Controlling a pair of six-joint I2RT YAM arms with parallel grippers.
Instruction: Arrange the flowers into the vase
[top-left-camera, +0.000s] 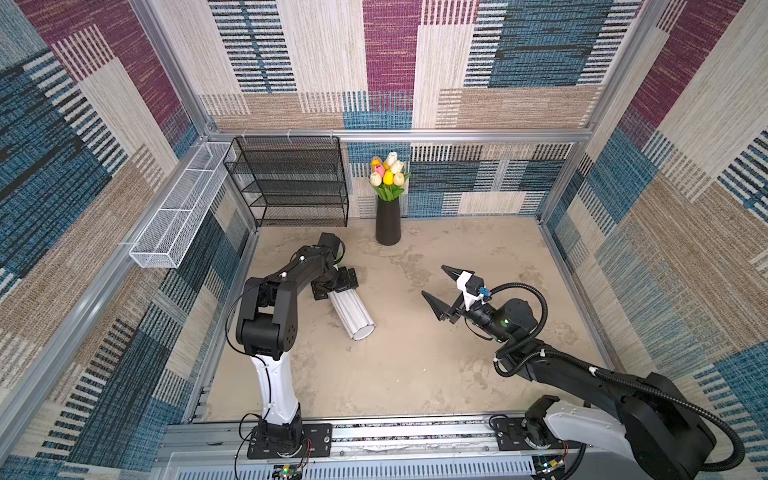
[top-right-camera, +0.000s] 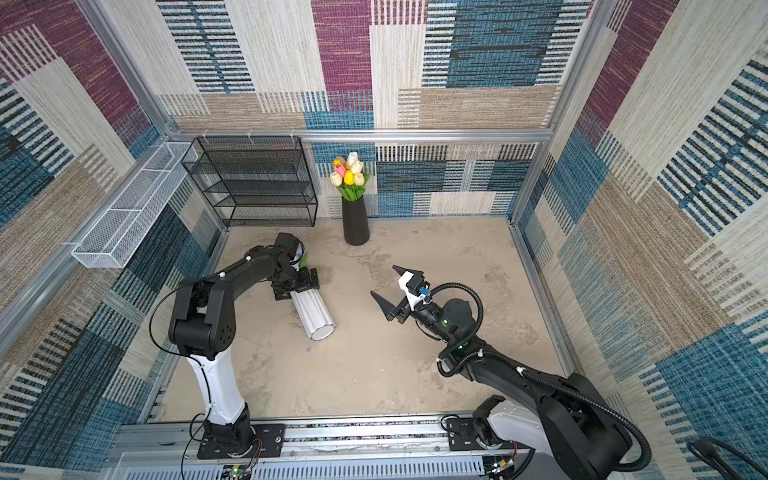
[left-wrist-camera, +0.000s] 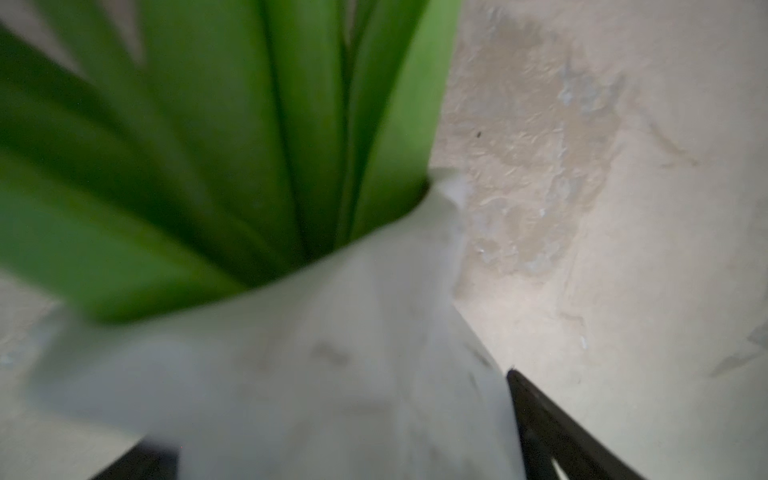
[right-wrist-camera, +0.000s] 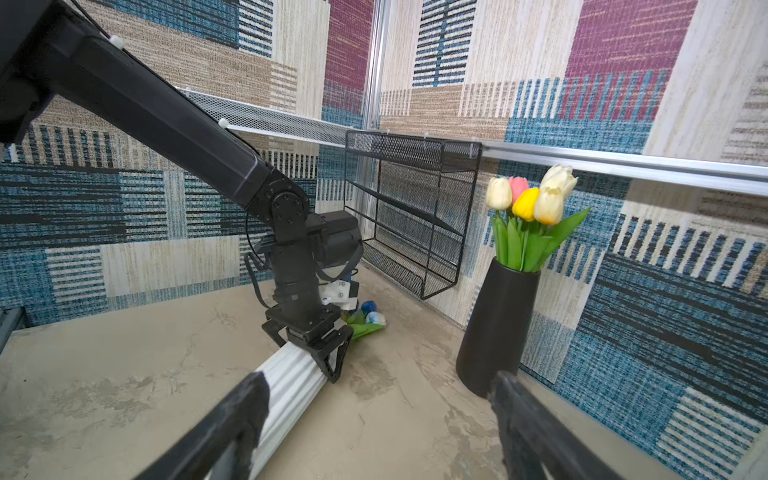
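Note:
A tall black vase (top-left-camera: 387, 224) stands upright at the back of the table, seen in both top views and in the right wrist view (right-wrist-camera: 498, 324). Cream, yellow and pink flowers (top-left-camera: 388, 174) rise from it. A white ribbed vase (top-left-camera: 353, 311) lies on its side at the left. Green leaves (left-wrist-camera: 208, 166) pour from its mouth, and blue flower heads (right-wrist-camera: 372, 316) lie on the table beyond it. My left gripper (top-left-camera: 334, 291) is open, its fingers astride the white vase near its mouth. My right gripper (top-left-camera: 433, 279) hangs open and empty over mid table, pointing toward the two vases.
A black mesh shelf rack (top-left-camera: 291, 183) hangs on the back wall left of the black vase. A long white mesh basket (top-left-camera: 178, 208) runs along the left wall. Patterned walls close in three sides. The arms' mounting rail (top-left-camera: 395, 436) borders the front.

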